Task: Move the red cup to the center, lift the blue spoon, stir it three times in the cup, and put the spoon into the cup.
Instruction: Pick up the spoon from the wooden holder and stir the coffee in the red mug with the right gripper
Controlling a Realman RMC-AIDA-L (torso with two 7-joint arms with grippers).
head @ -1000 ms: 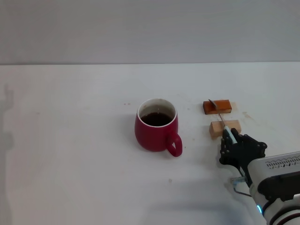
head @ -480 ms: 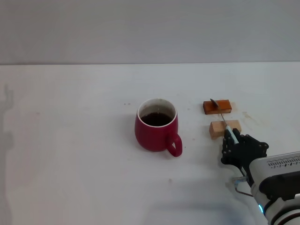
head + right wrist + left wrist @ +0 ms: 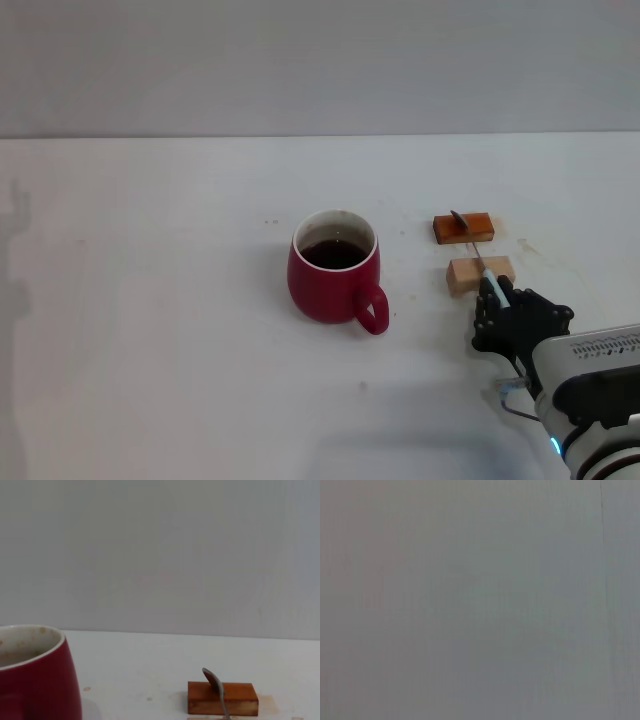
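The red cup (image 3: 333,280) stands mid-table with dark liquid inside, its handle towards me; its side also shows in the right wrist view (image 3: 35,675). The blue spoon (image 3: 489,283) lies across two small wooden blocks to the cup's right, with its grey bowl (image 3: 212,679) on the far block. My right gripper (image 3: 500,305) is low at the near end of the spoon, its black fingers closed around the pale handle. The left gripper is out of view, and its wrist view shows only plain grey.
A dark orange-brown block (image 3: 464,228) and a paler block (image 3: 480,273) hold the spoon off the white table (image 3: 150,300). A grey wall runs behind the table's far edge.
My right gripper and the spoon have hardly moved. The cup has not moved.
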